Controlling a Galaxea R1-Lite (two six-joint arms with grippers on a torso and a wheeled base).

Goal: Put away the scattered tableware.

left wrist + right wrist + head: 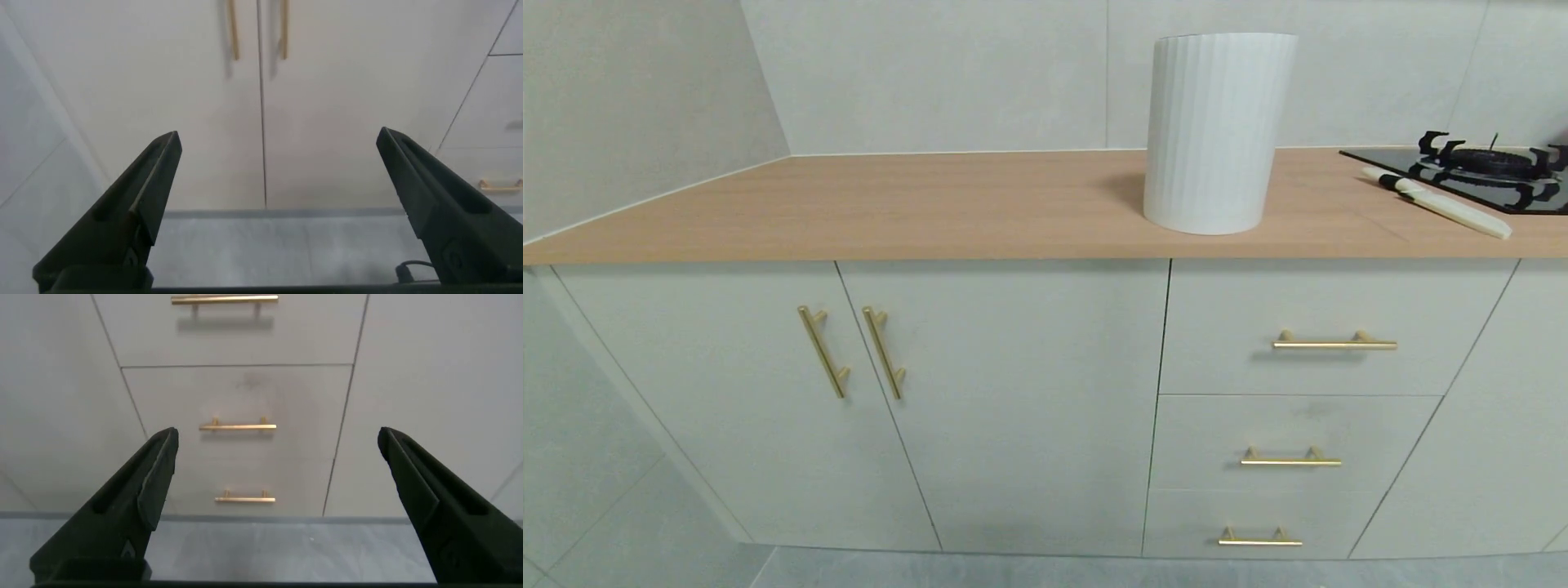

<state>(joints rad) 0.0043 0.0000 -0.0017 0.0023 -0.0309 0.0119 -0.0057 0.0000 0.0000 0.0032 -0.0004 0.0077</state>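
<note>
Head view: knife [1437, 202] on the countertop [931, 204], well apart from left claw [278, 137] and right claw [278, 434], both spread wide.

Nothing legible in sight. The white ribbed container [1217, 135] is plain. So are the drawer fronts [1331, 327] below it.

1. Cut off at the right edge of the head view: the stove [1478, 167] and the countertop [931, 204] under it.
2. Hidden behind its own wall: the inside of the white ribbed pot [1217, 139].
3. Blurred and cropped by an edge of the left wrist view: two door handles [233, 28].
4. Half lost at another edge there: a drawer handle [500, 184].
</note>
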